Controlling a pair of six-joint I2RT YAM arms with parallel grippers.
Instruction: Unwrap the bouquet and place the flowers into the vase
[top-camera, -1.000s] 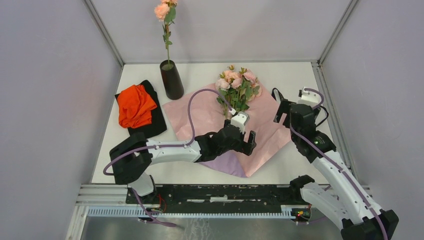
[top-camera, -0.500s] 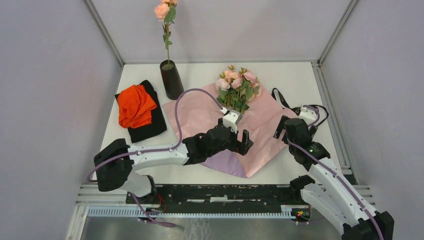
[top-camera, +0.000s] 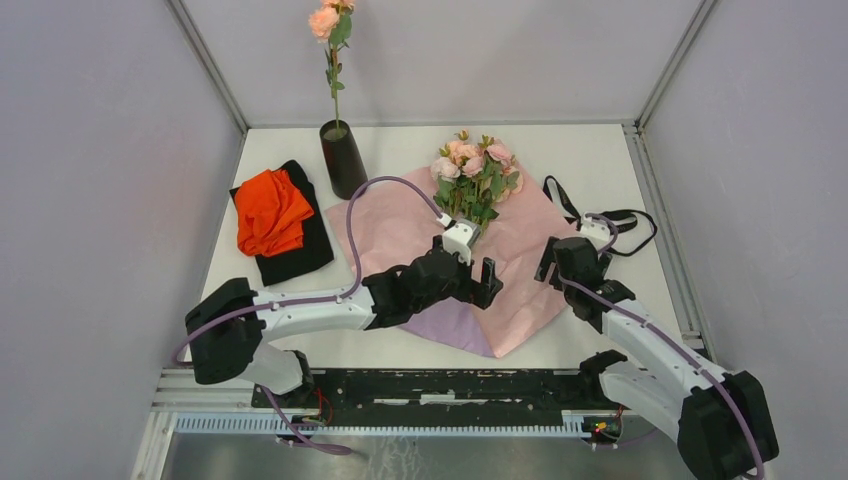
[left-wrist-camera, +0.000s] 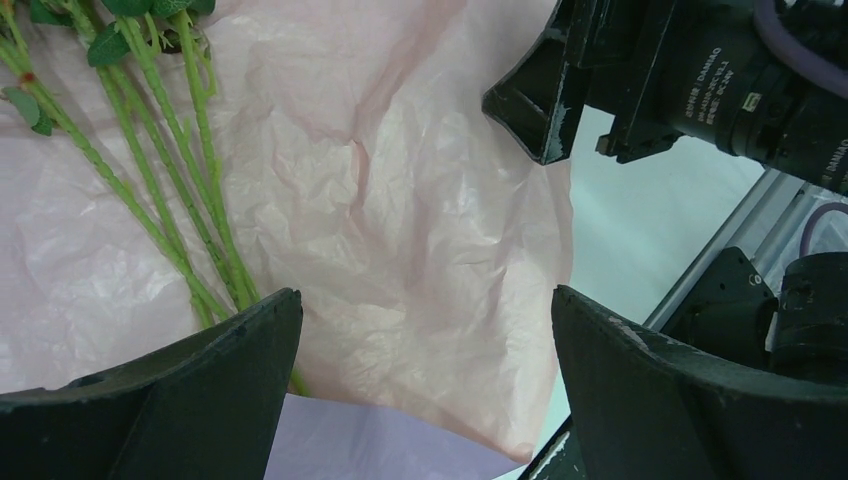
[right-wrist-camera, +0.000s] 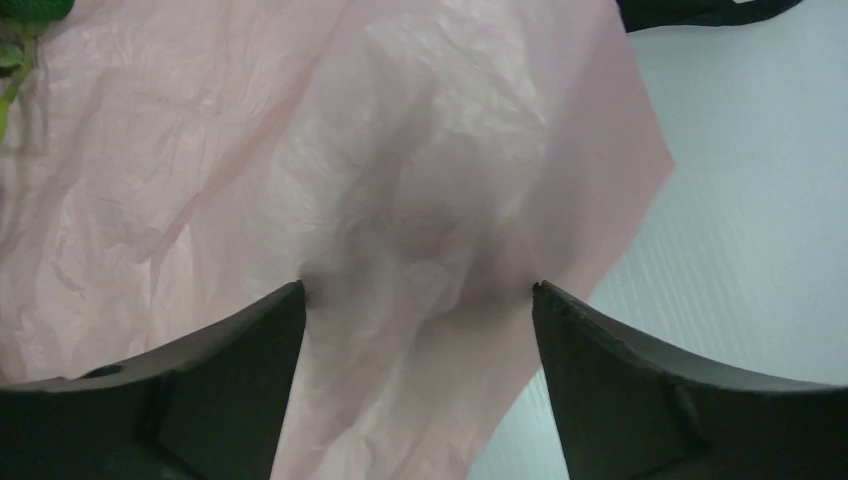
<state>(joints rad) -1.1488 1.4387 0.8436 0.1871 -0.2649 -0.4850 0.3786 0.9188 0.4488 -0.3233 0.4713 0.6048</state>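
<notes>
One rose (top-camera: 325, 20) stands already in the vase (top-camera: 344, 162), at the far left part of the table (top-camera: 600, 150); so the work is begun but far from finished, as I judge it. The unwrapping looks done: the wrapping paper (top-camera: 400, 225) lies spread flat with its pink side up; the black ribbon (right-wrist-camera: 700, 10) lies off on the table, just beside the paper's right corner; the rest of the flowers (top-camera: 475, 178) lie in one bunch on the paper, heads toward the far side, stems pointing to the arms. What is left is to carry these into the vase (several stems, so probably more than one trip). The left pincer (left-wrist-camera: 425, 300) is wide apart and holds nothing; it hovers well above the paper at the stem ends, which run just beside one of its fingers. The right pincer (right-wrist-camera: 418, 290) is wide apart also, and empty, low above the paper's right edge; whether it touches the sheet I cannot tell.
</notes>
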